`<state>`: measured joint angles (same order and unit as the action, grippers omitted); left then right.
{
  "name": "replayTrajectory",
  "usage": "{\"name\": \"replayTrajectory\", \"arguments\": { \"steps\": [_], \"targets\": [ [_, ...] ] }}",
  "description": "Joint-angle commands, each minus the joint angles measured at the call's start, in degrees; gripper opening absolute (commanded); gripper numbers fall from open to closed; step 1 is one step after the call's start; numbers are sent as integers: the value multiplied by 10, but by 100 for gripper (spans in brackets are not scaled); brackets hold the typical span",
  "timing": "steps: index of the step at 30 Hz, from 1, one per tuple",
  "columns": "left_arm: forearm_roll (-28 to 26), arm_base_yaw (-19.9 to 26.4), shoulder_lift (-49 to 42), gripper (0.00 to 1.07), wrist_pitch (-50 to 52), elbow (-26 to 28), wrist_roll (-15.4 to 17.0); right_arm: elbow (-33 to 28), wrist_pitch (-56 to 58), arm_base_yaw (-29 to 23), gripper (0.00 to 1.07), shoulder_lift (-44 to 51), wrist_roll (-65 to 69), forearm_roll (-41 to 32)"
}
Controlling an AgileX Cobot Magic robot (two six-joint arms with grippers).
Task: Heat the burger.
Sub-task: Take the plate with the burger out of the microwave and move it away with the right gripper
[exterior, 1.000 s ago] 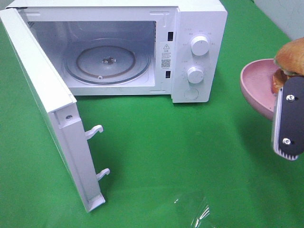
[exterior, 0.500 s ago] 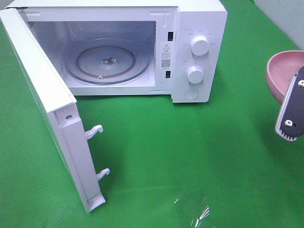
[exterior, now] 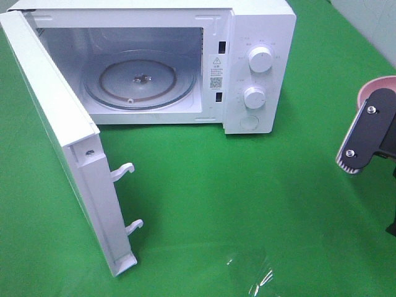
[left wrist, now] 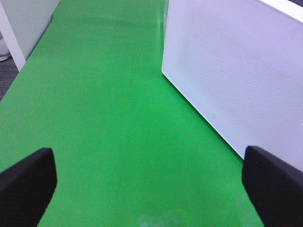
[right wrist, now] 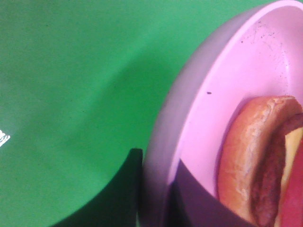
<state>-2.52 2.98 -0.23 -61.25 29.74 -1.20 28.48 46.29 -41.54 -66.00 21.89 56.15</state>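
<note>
The burger [right wrist: 251, 156], with a golden-brown bun and dark and red filling, lies on a pink plate [right wrist: 208, 94] in the right wrist view. My right gripper [right wrist: 158, 187] is shut on the plate's rim, one finger outside and one inside. At the far right edge of the exterior view, one black finger [exterior: 364, 133] hides most of the plate [exterior: 378, 86], and the burger does not show there. My left gripper [left wrist: 149, 189] is open over the green cloth beside the microwave door's outer face [left wrist: 236, 80], holding nothing.
The white microwave [exterior: 260, 37] stands at the back with its door [exterior: 68, 154] swung wide open toward the front left. Its glass turntable [exterior: 139, 80] is bare. Green cloth [exterior: 247, 198] covers the table. A patch of clear film [exterior: 253, 272] lies near the front edge.
My right gripper has carried the plate rightward, toward the edge of the exterior view. The burger no longer shows in that view. The microwave has not moved.
</note>
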Motion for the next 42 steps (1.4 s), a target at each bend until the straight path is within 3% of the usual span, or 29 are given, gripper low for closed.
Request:
{"name": "replayTrajectory", "arguments": {
  "steps": [1,25,42],
  "targets": [
    [-3,1,-10,99,0,-2,3,7,33,1,0,-15,46,36],
    [-3,1,-10,99,0,-2,3,17,52,1,0,-152,280,17],
    [-3,1,-10,99,0,-2,3,71,34,112,2,-278,337,6]
  ]
}}
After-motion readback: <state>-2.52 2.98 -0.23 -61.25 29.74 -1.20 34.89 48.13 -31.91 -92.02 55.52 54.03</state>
